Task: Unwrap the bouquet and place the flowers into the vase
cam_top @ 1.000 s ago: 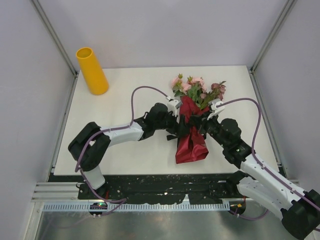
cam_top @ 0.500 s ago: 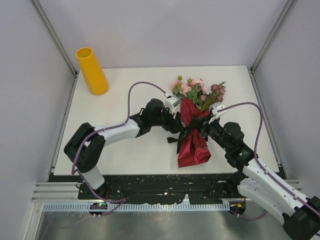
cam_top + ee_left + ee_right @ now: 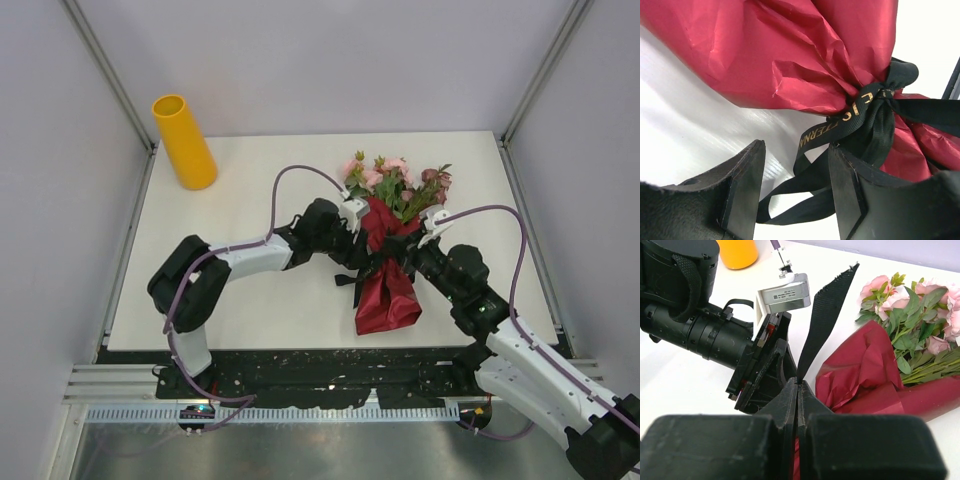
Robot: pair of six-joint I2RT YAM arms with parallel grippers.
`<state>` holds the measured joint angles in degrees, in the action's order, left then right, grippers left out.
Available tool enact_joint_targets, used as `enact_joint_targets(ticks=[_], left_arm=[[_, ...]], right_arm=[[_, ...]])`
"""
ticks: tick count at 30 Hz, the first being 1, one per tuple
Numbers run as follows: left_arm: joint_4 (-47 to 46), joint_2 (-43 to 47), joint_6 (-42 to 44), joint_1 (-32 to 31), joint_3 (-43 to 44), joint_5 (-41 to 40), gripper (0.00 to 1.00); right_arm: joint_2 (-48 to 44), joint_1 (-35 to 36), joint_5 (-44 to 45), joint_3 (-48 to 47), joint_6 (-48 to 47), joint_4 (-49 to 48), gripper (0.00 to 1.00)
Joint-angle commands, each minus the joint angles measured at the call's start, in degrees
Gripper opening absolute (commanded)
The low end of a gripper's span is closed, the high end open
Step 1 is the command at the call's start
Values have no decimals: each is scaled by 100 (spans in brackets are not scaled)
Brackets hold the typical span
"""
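Note:
The bouquet lies on the table, dark red paper bunched under a black ribbon knot. Its pink flowers point toward the back. My left gripper sits at the knot's left side, jaws apart, with a loose ribbon loop hanging between its fingers. My right gripper is shut on a ribbon tail that stands up from its tips, just right of the knot. The yellow-orange vase stands upright at the back left.
Both arms crowd the bouquet's waist, and the left wrist camera housing is close in front of my right gripper. Purple cables arc over the table. Grey walls and metal frame posts enclose the white table.
My left gripper stayed at the ribbon knot and its jaws narrowed around the loop. The right gripper kept its hold on the tail; the bouquet's lower end shifted slightly.

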<state>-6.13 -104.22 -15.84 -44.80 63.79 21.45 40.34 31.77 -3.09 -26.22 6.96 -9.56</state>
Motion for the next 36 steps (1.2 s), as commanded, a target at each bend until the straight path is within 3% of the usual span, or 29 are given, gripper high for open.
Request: enact_joint_targets(ticks=[1, 15, 21, 27, 33, 36], left_arm=[[-108, 25, 133, -20, 89, -98, 56], [-362, -529, -183, -240, 432, 333, 61], [-1074, -441, -543, -249, 108, 676, 69], [-1022, -713, -701, -275, 248, 694, 60], [-1039, -705, -675, -354, 90, 316, 62], [-1039, -783, -693, -363, 168, 351, 58]], right_arm=[[-131, -13, 28, -112, -11, -257, 5], [-70, -13, 81, -24, 191, -388, 5], [-79, -13, 213, 46, 218, -397, 6], [-61, -13, 239, 64, 341, -503, 5], [-70, -13, 257, 20, 367, -494, 5], [-52, -13, 265, 29, 411, -511, 5]])
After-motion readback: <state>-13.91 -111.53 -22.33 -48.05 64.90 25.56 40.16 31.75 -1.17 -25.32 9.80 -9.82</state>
